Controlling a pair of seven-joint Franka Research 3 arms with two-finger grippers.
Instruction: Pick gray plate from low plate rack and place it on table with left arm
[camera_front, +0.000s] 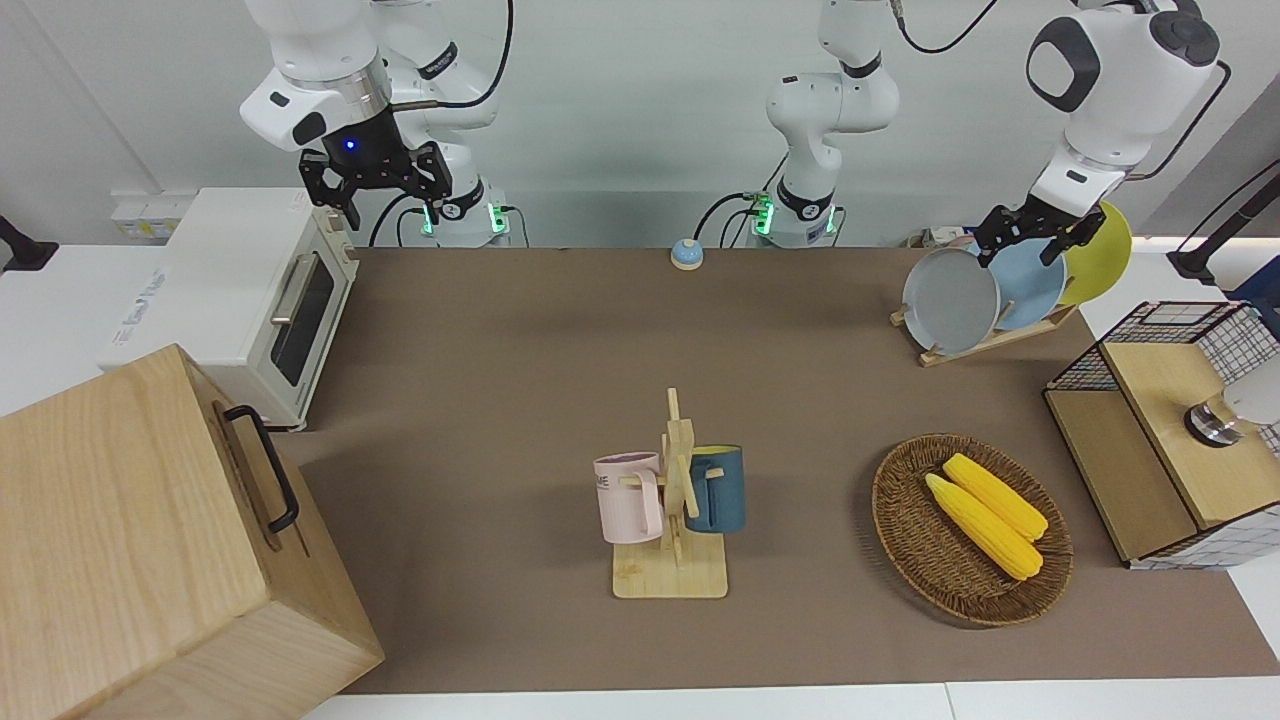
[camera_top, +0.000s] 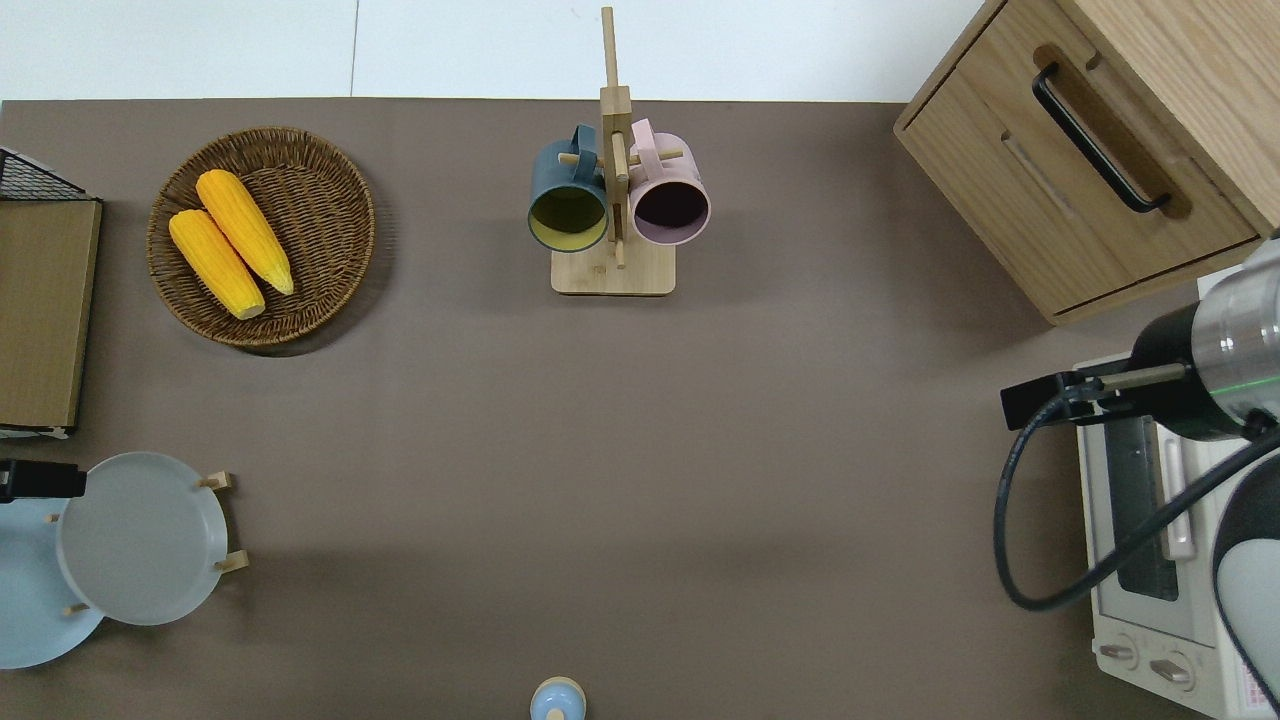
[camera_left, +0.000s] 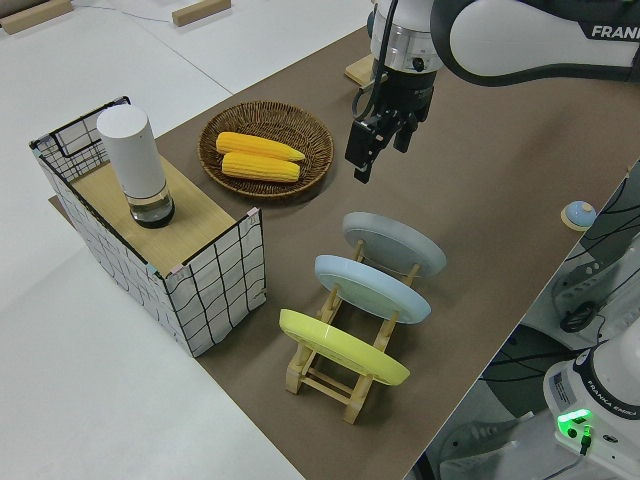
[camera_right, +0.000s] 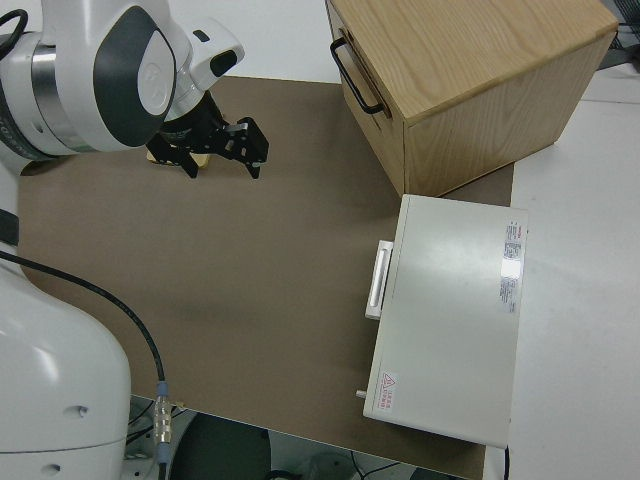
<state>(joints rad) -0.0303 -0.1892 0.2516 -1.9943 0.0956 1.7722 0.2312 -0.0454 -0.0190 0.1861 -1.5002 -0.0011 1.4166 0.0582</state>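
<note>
Gray plate (camera_front: 950, 300) stands slotted in low plate rack (camera_front: 1000, 340), upper right of the front view. Left claw (camera_front: 1020, 235) hovers over it, open. Risk: clipping the neighbouring sky-blue plate (camera_front: 1035, 285). Right arm parked.

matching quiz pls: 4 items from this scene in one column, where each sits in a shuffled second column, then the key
Items
1. gray plate
2. pink mug
3. corn cobs
4. white cylinder

Places
A. hung on the upright wooden mug stand
B. lying in the wicker basket
C. standing on the wooden top inside the wire-grid box
D. propped on edge in the low plate rack, in the slot farthest from the yellow plate

Pairs: 1-D, 2-A, 3-B, 4-C
</note>
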